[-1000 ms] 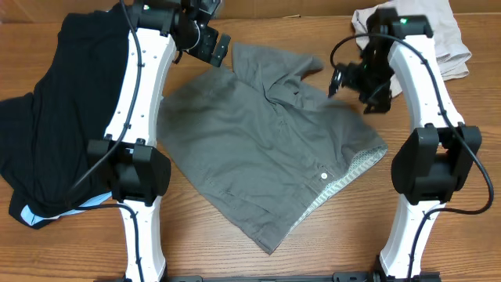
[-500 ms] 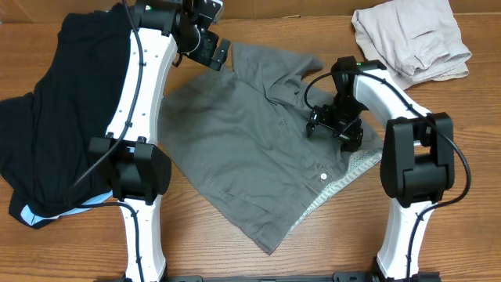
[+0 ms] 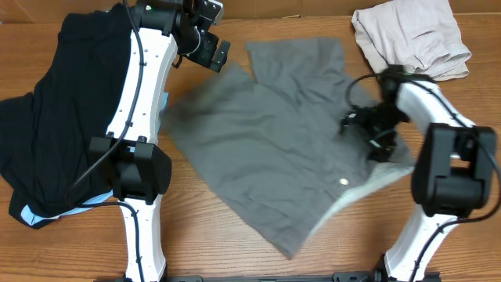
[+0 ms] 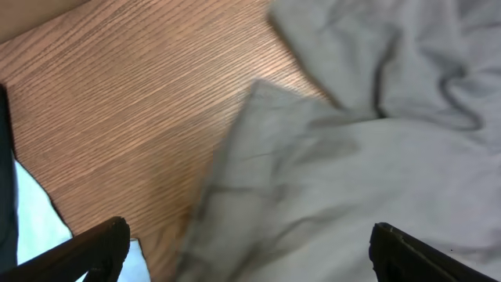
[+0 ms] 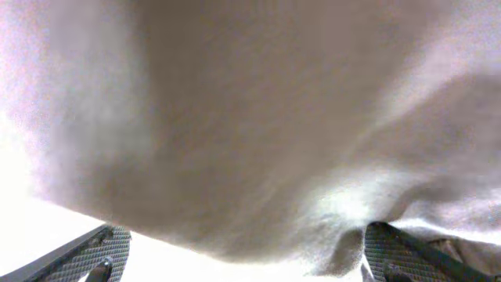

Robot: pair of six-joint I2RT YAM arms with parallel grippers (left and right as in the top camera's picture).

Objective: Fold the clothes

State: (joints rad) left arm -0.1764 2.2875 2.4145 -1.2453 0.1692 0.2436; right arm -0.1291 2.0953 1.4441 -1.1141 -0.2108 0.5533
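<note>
Your right tool [image 3: 374, 129] sits low on the grey shorts [image 3: 266, 149], its pads [image 5: 103, 247] set wide apart, with cloth filling its wrist view. You see the shorts spread across the middle of the counter [image 3: 211, 243]. Farther back, your left tool [image 3: 210, 47] hangs wide open over their far edge. A black garment [image 3: 47, 117] lies left, a beige piece [image 3: 415, 35] far right.

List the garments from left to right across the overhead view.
black garment → grey shorts → beige garment
</note>
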